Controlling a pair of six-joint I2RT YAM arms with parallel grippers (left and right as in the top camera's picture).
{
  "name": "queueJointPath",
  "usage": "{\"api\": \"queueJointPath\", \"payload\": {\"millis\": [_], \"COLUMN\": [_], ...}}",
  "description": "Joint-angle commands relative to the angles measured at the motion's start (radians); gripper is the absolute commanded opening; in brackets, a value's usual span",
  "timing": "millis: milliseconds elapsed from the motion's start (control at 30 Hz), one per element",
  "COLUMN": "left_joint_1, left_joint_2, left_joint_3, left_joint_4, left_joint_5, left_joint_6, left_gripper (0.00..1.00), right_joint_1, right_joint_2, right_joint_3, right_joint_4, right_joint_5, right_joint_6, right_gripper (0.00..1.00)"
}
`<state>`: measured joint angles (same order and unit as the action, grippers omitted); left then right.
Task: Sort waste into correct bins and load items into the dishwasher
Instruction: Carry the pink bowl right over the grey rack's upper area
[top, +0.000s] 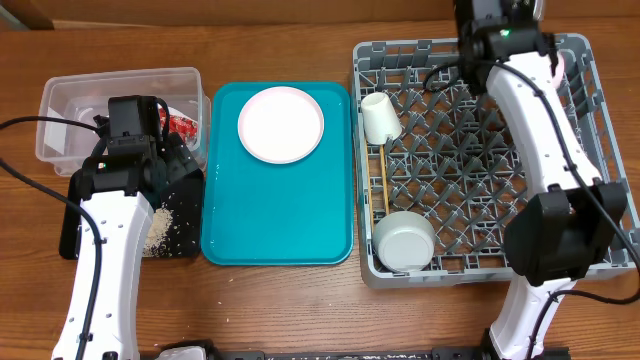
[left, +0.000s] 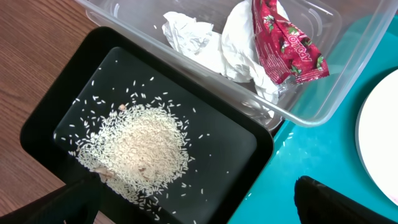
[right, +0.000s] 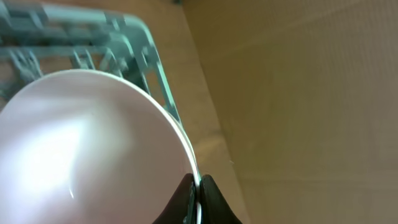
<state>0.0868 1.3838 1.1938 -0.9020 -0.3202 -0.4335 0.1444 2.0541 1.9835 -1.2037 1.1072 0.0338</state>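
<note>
Left fingers (left: 329, 199): spread wide and empty above the black tray (left: 242, 149) of rice (left: 140, 149).
Clear tub (top: 60, 95): holds the napkin (left: 193, 37) and red wrapper (left: 286, 43).
Teal tray (top: 230, 220): the pink plate (top: 281, 124) lies on it, not yet racked.
Rack (top: 450, 150): cup (top: 380, 118), chopsticks (top: 384, 180) and white bowl (top: 405, 240) are inside.
Right fingers (right: 179, 202): clenched on the rim of the pink bowl (right: 81, 149) at the rack's far right corner.
Risk: so thin a rim pinch could let the bowl swing or slip, and the nearby rack wall and pegs could catch it.
</note>
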Motion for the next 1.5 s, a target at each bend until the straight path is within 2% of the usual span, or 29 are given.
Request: {"api": "queueJointPath", "payload": {"millis": [0, 233, 600, 1000, 1467], "left_joint_1": [0.003, 0.003, 0.003, 0.003, 0.003], "left_joint_2": [-0.01, -0.01, -0.01, -0.01, -0.01], "left_joint_3": [0.011, 0.011, 0.011, 0.011, 0.011], "left_joint_4": [0.001, 0.001, 0.001, 0.001, 0.001], "left_joint_5": [0.007, 0.007, 0.007, 0.007, 0.007], "left_joint_6": [0.011, 0.011, 0.011, 0.011, 0.011], "left_gripper": [1.0, 1.0, 1.0, 1.0, 1.0], "right_joint_1": [0.002, 0.03, 0.162, 0.216, 0.254], "right_joint_2": [-0.028, -0.028, -0.027, 0.045, 0.05], "right_joint_3": [-0.073, -0.132, -0.132, -0.132, -0.132], "right_joint_4": [0.009, 0.024, 0.025, 0.025, 0.031], "right_joint_5": [0.105, 0.085, 0.07, 0.109, 0.105], "right_joint_6": [0.019, 0.019, 0.018, -0.005, -0.009], "right_gripper": [0.04, 0.04, 0.04, 0.04, 0.04]}}
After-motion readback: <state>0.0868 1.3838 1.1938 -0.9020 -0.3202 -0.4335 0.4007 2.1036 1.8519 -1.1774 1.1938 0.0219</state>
